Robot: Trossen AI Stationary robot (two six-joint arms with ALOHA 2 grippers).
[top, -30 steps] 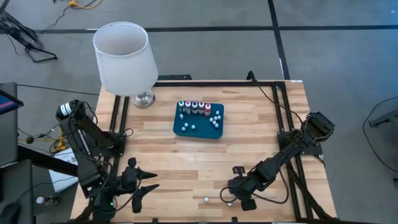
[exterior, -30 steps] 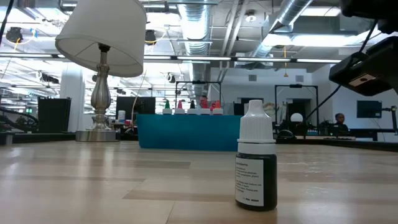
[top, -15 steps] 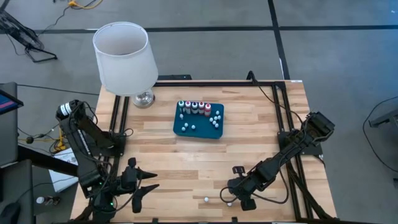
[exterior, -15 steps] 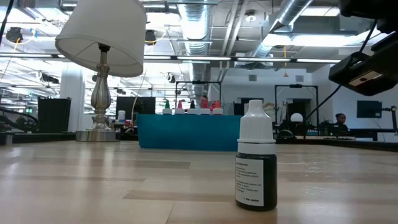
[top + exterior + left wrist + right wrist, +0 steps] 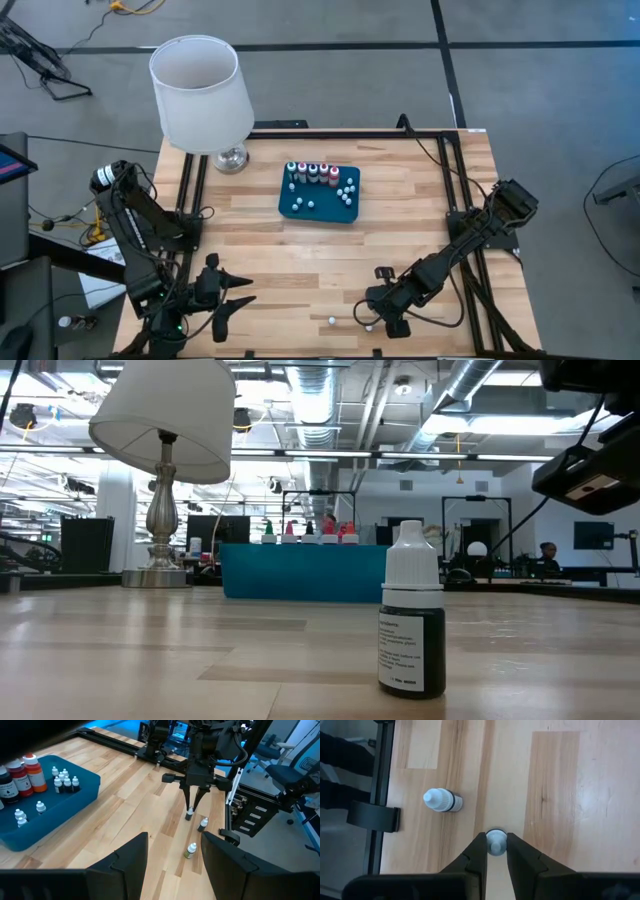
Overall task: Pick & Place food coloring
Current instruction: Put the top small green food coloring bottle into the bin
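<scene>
Three small food coloring bottles [image 5: 190, 851] stand near the tabletop's front edge, where we see the right gripper [image 5: 495, 851] pinching one bottle's white cap [image 5: 495, 840]. Our left gripper [image 5: 172, 865] waits, jaws apart and empty, at the front-left corner.

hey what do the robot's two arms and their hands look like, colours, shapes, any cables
Both arms are dark, nearly black, built of jointed segments with black cables running along them. The left arm carries a white ring near its base. The left hand and right hand each end in two slim, tapering dark fingers.
</scene>
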